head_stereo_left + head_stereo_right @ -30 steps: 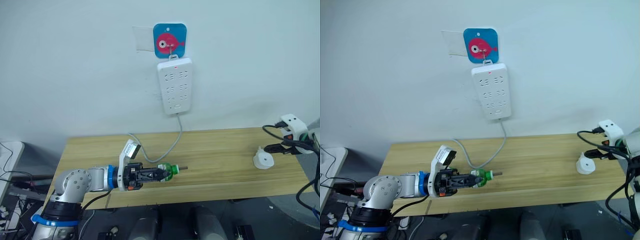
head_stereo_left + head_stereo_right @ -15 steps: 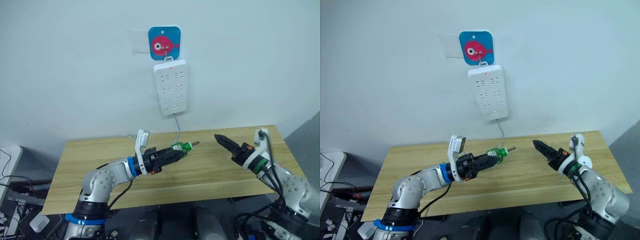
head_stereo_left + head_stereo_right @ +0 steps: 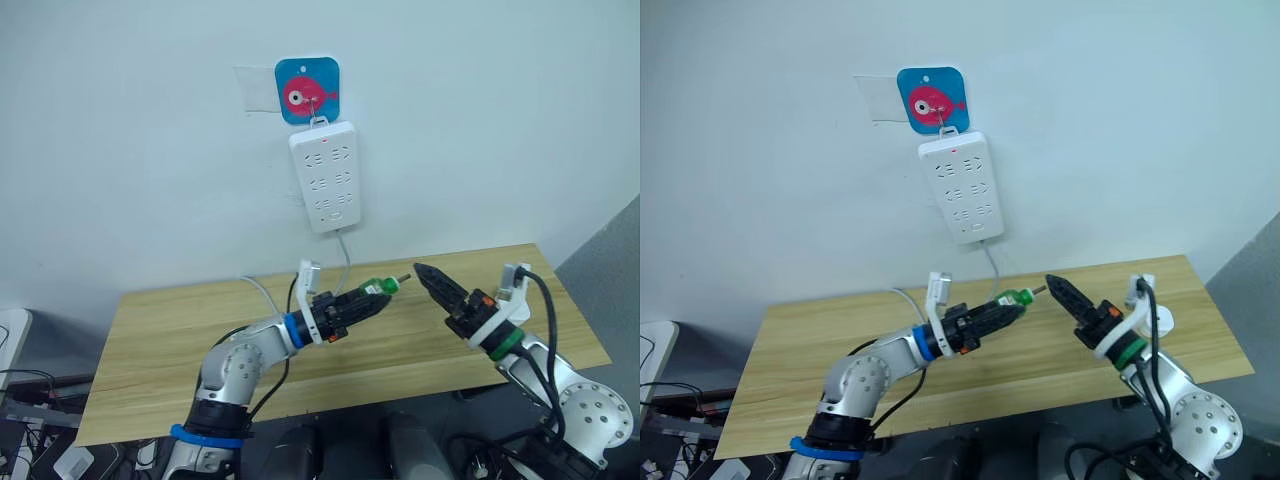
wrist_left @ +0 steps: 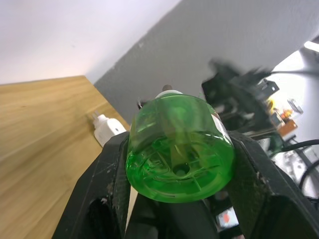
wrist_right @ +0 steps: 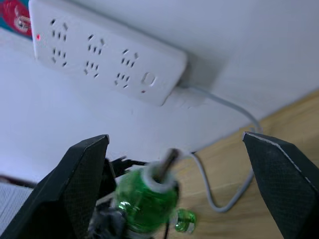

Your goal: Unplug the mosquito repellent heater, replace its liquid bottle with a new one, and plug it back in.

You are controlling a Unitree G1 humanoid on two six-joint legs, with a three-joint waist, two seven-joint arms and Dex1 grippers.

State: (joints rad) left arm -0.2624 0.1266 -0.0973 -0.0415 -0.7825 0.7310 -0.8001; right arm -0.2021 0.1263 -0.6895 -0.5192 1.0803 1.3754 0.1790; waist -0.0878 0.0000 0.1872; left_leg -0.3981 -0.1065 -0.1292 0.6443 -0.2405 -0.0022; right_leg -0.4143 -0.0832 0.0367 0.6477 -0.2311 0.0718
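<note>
Overhead, from the left eye view, the left hand (image 3: 372,297) pinches a green liquid bottle (image 3: 377,290) above the wooden tabletop (image 3: 150,340), wick tip pointing toward the right hand (image 3: 428,279), which hovers close by; whether its fingers are spread cannot be told here. A white power strip (image 3: 325,176) hangs on the wall under a blue fish hook plate (image 3: 307,90).

Next, the left wrist view: the translucent bottle's round base sits between both fingers (image 4: 102,194); the mosquito repellent heater (image 4: 107,128), small and white, stands on the tabletop's far edge.

Finally, the right wrist view: its fingers (image 5: 79,174) are spread wide, the bottle's wick (image 5: 166,162) still beyond their tips.
</note>
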